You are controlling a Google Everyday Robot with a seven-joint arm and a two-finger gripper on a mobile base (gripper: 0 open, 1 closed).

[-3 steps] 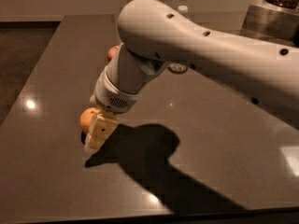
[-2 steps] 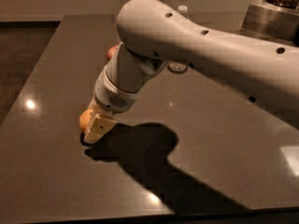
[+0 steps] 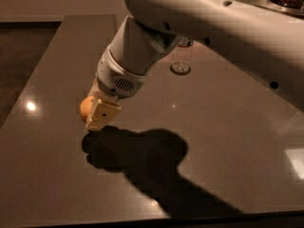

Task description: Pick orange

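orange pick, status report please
gripper low over the table, at orange. orange partly hidden behind gripper. glass stands farther back, apart from both.

We see just a sliver of orange [image 3: 84, 107] at nine o'clock of the gripper [image 3: 95, 120], low by the table [image 3: 228, 127]; the arm [image 3: 213, 27] is cut at two o'clock.

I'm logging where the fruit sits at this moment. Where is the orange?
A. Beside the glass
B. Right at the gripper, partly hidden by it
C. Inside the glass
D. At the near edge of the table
B: the orange peeks out from behind the gripper, low over the table and well apart from the glass farther back.
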